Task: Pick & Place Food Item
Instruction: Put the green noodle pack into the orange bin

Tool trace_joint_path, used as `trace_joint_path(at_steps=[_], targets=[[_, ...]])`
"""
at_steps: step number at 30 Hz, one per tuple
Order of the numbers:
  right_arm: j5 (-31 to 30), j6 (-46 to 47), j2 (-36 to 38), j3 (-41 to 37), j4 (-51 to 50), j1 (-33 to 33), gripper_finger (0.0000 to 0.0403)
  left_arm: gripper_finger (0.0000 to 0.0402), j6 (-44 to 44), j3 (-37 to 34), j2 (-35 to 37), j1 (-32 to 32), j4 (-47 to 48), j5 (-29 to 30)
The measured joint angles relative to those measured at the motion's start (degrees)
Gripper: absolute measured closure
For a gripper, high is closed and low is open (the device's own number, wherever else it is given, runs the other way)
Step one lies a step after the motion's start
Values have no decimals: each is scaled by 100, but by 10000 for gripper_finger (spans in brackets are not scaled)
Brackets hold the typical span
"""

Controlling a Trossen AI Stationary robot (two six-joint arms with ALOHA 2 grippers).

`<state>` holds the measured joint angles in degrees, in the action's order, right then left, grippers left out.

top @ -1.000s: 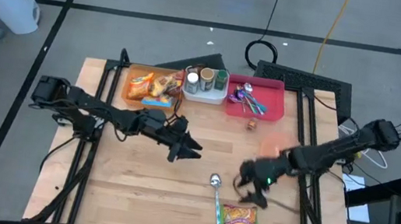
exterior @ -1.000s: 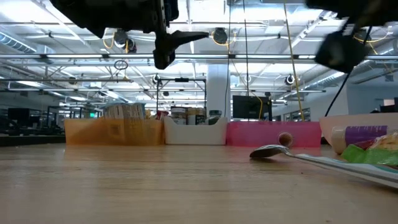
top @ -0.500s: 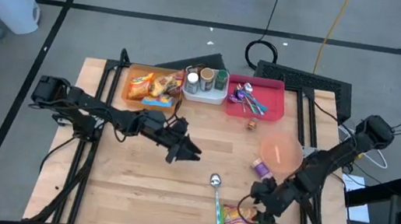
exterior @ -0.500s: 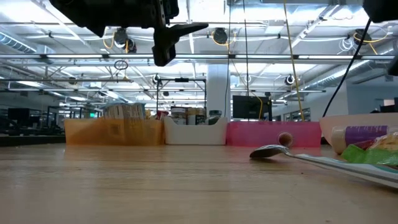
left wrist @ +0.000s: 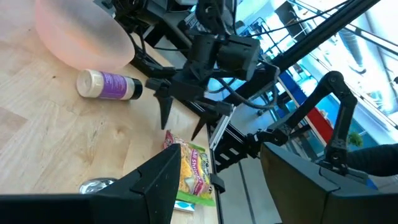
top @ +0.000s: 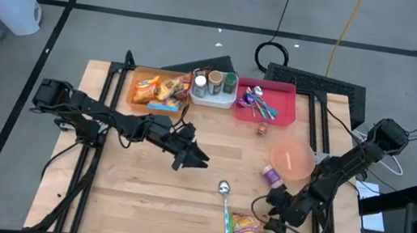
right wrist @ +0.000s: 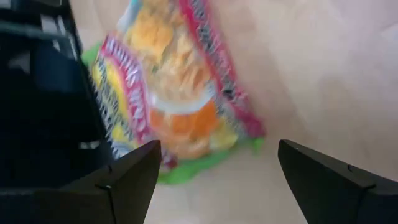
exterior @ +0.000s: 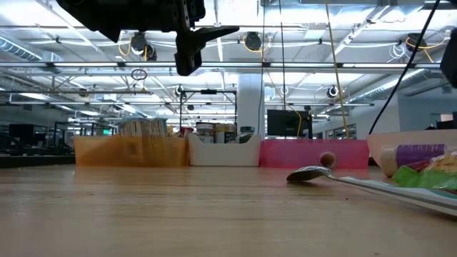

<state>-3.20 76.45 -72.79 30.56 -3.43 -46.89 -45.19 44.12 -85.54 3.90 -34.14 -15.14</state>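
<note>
1. High view: the right gripper [top: 263,221] hangs over the near right part of the table [top: 140,197], at the right edge of the snack bag [top: 248,231]. Its fingers stand wide and hold nothing. The bag lies flat near the front edge, beside the handle of a spoon [top: 225,203]. The left gripper [top: 201,157] is above the middle of the table, open and empty. A pink bowl [top: 292,158] and a small bottle [top: 271,174] lie right of centre. Three trays stand at the far edge.
2. Low view: the left gripper [exterior: 214,36] hangs high over the table. The spoon [exterior: 314,173] and the bag [exterior: 428,175] are at the right.
3. Left wrist view: the right gripper [left wrist: 180,118] points down with its fingers spread, just beyond the bag [left wrist: 189,171]. The bottle [left wrist: 109,84] lies beside the bowl [left wrist: 81,31].
4. Right wrist view: the bag [right wrist: 168,93] lies on the wood between the two wide fingers [right wrist: 130,174]; they do not touch it.
</note>
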Motion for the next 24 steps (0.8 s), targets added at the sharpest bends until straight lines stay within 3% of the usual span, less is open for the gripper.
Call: trace_joint_path(at_steps=[13, 24], targets=[[-83, -224, 11, -382, 274, 289, 95, 172, 156, 0, 1, -11, 5, 241], [316, -947, 0, -393, 357, 711, 211, 172, 298, 0, 2, -52, 7, 486]])
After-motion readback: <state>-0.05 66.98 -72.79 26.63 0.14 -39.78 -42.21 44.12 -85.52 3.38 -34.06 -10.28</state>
